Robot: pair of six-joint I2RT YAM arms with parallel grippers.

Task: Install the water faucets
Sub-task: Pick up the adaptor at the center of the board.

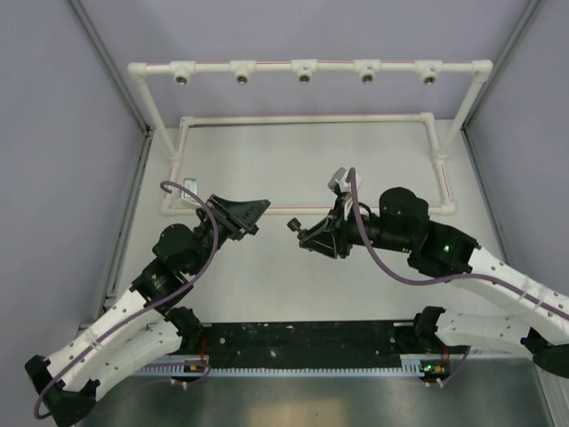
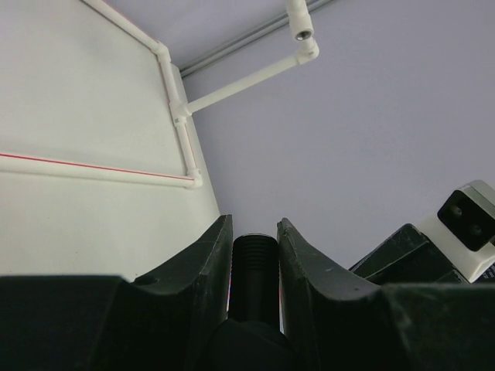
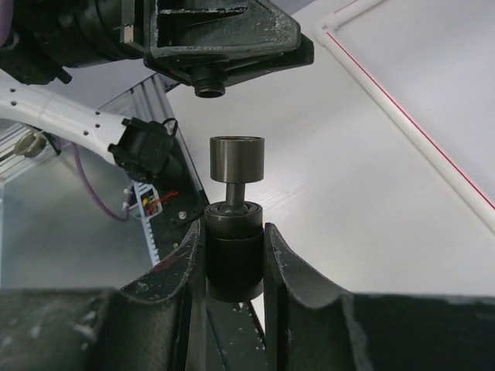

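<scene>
Here, black stub faucet (image 2: 255,274), left hand (image 2: 254,232); black capped-stem faucet (image 3: 234,220), right hand (image 3: 234,236).

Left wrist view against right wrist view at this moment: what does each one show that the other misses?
Only the left wrist view: a metal-ringed socket high on the white pipe frame, and the right arm's wrist camera. Only the right wrist view: the stemmed faucet, clamped in the right gripper, its round cap pointing at the left gripper. Both: the short threaded faucet held in the left gripper, and the frame's base pipe with its red line.
</scene>
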